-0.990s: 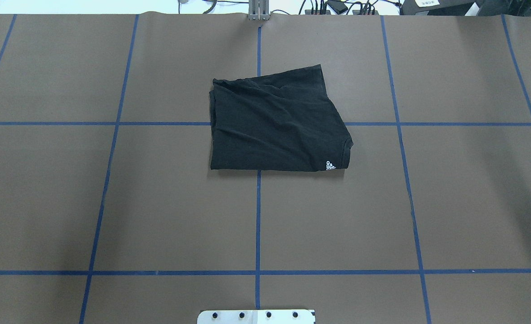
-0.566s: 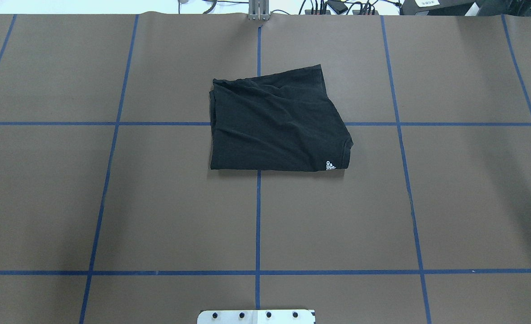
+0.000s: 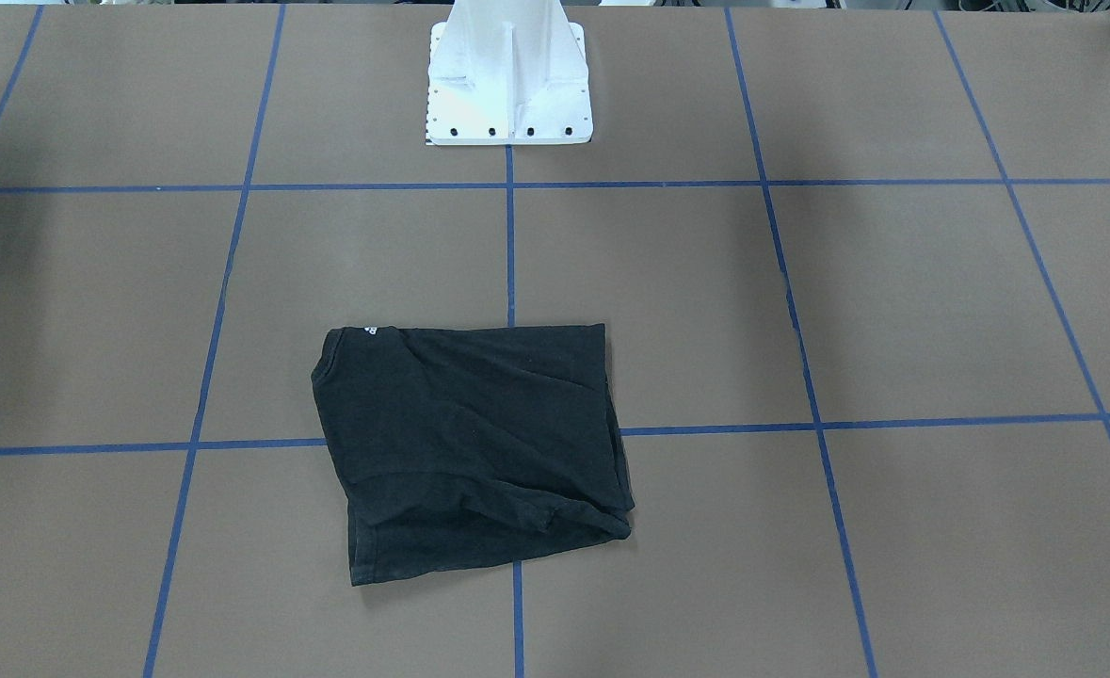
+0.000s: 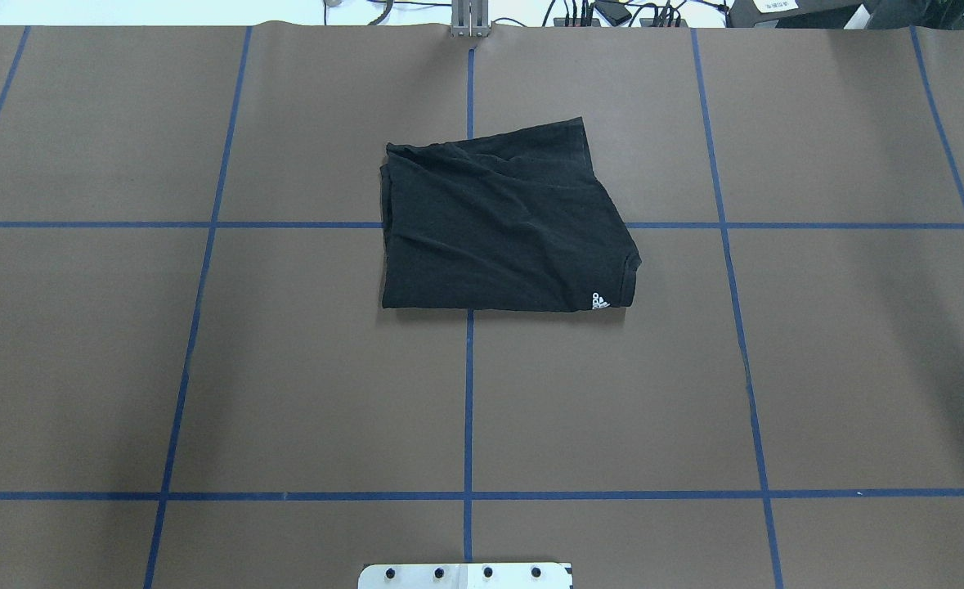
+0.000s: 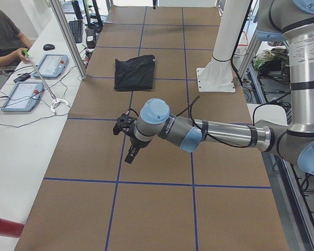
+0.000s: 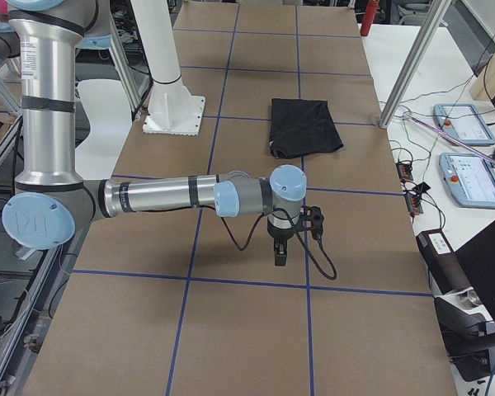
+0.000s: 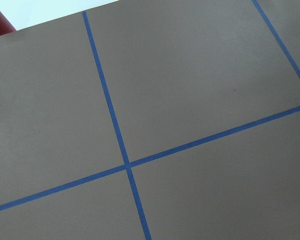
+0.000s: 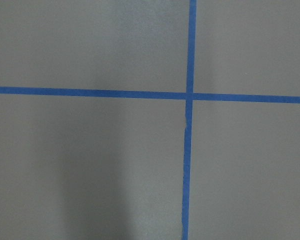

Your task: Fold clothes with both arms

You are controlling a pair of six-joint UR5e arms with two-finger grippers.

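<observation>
Folded black T-shirt (image 4: pixel 502 233) flat on brown table (image 4: pixel 285 393), left claw (image 5: pixel 132 155) and right claw (image 6: pixel 280 252) far off, both empty, whether open or closed indiscernible

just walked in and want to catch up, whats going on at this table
The black T-shirt lies folded in a slightly wrinkled rectangle on the brown table. Neither arm touches it: the left arm and the right arm hang over bare table at opposite ends, well apart from it. The folding looks done.
</observation>
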